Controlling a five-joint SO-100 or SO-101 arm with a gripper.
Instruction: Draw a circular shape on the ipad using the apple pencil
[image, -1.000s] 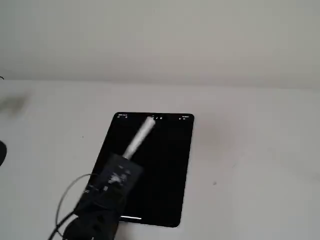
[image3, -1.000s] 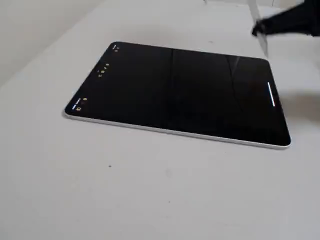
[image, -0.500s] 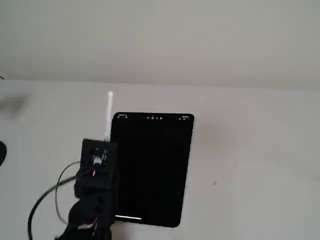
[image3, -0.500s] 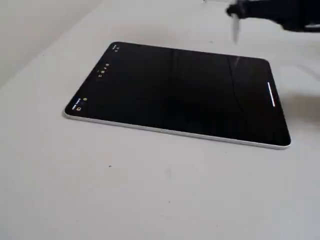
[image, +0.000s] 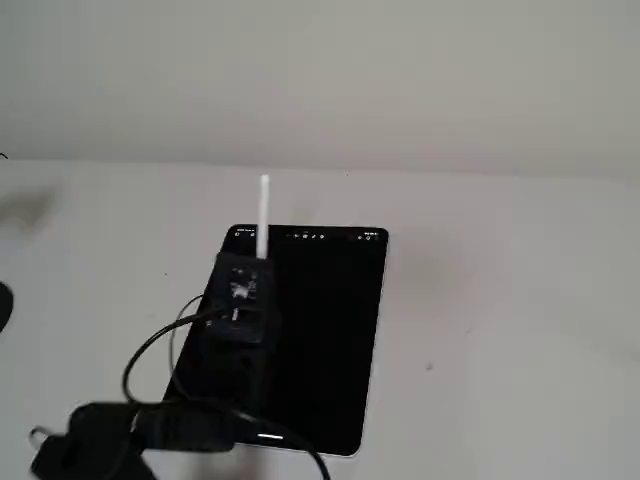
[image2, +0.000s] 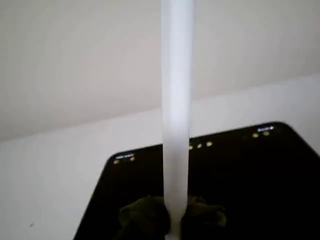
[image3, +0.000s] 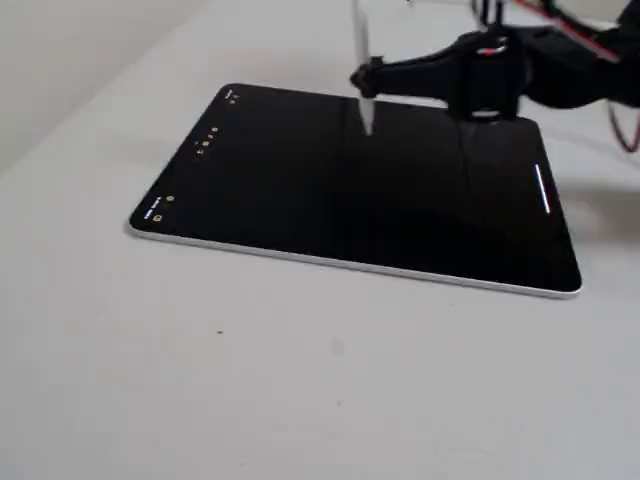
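Observation:
The ipad (image: 330, 350) lies flat on the white table, its black screen blank, with tiny icons along its far short side; it also shows in the wrist view (image2: 250, 190) and in the other fixed view (image3: 300, 190). My gripper (image: 258, 265) (image2: 175, 220) (image3: 365, 82) is shut on the white apple pencil (image: 263, 210) (image2: 176, 125) (image3: 358, 40), which it holds nearly upright. The pencil's tip (image3: 368, 125) is over the screen near one long edge; I cannot tell whether it touches. No circular shape shows on the screen.
The arm's black body and cables (image: 150, 420) hang over the tablet's near left corner. Red wires (image3: 625, 130) trail at the right in the other fixed view. A dark object (image: 3, 305) sits at the left edge. A pale wall stands behind the table.

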